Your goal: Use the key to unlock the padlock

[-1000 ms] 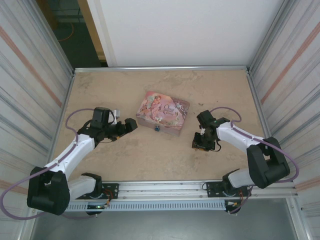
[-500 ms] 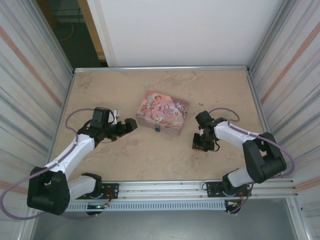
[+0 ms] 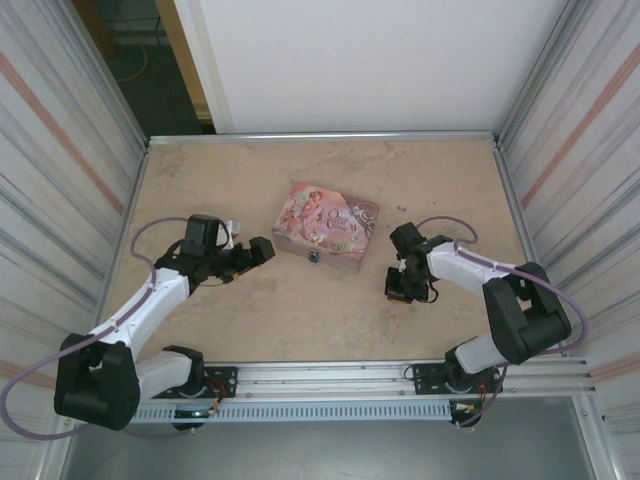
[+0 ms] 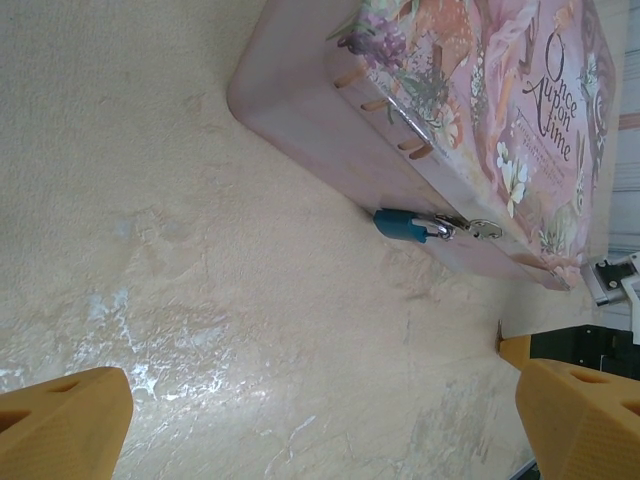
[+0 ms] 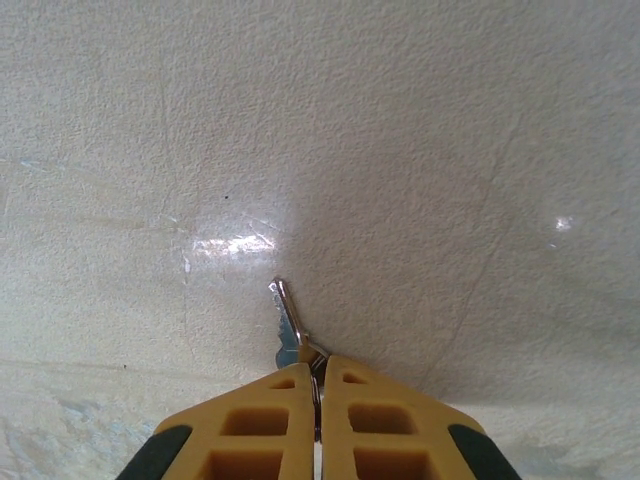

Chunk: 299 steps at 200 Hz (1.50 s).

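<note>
A small silvery key (image 5: 288, 320) juts out from between my right gripper's (image 5: 314, 372) yellow fingertips, which are shut on its head just above the table. From above, that right gripper (image 3: 403, 288) points down at the table right of the tin. The tiny blue padlock (image 4: 404, 225) hangs by its silvery shackle on the front wall of the pink tin (image 4: 470, 110); it shows as a small dark spot (image 3: 315, 257) in the top view. My left gripper (image 3: 262, 249) hovers left of the tin, fingers (image 4: 585, 425) wide apart, nothing between them.
The pink illustrated tin box (image 3: 327, 226) sits mid-table. Metal walls (image 3: 60, 180) enclose the table on both sides, and a rail (image 3: 330, 375) runs along the near edge.
My right gripper's fingers have closed on the key. The right elbow has shifted slightly left. The left arm has not moved.
</note>
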Tool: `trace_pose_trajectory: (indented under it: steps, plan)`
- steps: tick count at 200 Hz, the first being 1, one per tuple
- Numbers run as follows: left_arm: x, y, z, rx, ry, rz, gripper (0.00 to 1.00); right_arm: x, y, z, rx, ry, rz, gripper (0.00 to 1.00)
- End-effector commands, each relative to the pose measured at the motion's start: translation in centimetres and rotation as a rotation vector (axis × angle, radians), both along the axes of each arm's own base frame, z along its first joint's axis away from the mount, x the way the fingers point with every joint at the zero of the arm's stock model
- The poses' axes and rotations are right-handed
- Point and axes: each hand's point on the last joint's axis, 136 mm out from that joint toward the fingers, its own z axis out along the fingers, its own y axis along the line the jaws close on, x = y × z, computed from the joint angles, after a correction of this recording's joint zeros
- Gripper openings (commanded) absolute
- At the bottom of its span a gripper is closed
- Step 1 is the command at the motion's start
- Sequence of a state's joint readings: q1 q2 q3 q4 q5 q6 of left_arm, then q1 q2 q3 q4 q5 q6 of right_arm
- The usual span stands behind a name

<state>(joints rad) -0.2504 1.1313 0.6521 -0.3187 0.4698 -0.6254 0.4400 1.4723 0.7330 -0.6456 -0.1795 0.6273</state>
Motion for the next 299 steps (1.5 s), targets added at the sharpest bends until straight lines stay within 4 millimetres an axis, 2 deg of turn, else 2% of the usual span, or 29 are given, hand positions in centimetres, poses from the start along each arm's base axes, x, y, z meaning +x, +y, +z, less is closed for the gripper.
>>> trace_pose_trajectory:
  steps: [1,31,67,102,137,177,220,260,299]
  plan:
    - [0.4,0.5,1.0,0.016,-0.029,0.005,0.99,-0.8,-0.4,-1.1,-0.029,0.025,0.004,0.01]
    - [0.5,0.8,1.4,0.001,-0.038,0.019,0.99,-0.1,-0.2,-0.3,-0.015,-0.023,0.005,0.0]
    - [1.0,1.0,2.8,-0.038,-0.071,0.031,0.99,1.6,0.8,1.8,0.058,-0.155,0.013,0.0]
    - [1.6,0.3,5.5,-0.103,-0.129,0.02,0.99,3.3,1.8,4.6,0.134,-0.295,0.02,0.0]
    - [2.2,-1.0,8.8,-0.219,-0.17,0.0,0.99,5.2,3.2,8.3,0.245,-0.454,0.009,0.0]
    - [2.7,-3.3,12.7,-0.299,-0.242,-0.054,0.95,7.3,5.1,13.8,0.382,-0.658,-0.008,0.0]
    - [3.6,-7.4,15.1,-0.368,-0.273,-0.142,0.87,8.9,7.2,18.2,0.508,-0.827,-0.052,0.0]
    - [4.7,-11.0,16.2,-0.408,-0.279,-0.233,0.75,9.3,9.1,20.4,0.559,-0.912,-0.05,0.0]
    - [5.1,-13.8,16.1,-0.417,-0.274,-0.295,0.67,9.1,10.0,21.1,0.586,-0.93,-0.038,0.0]
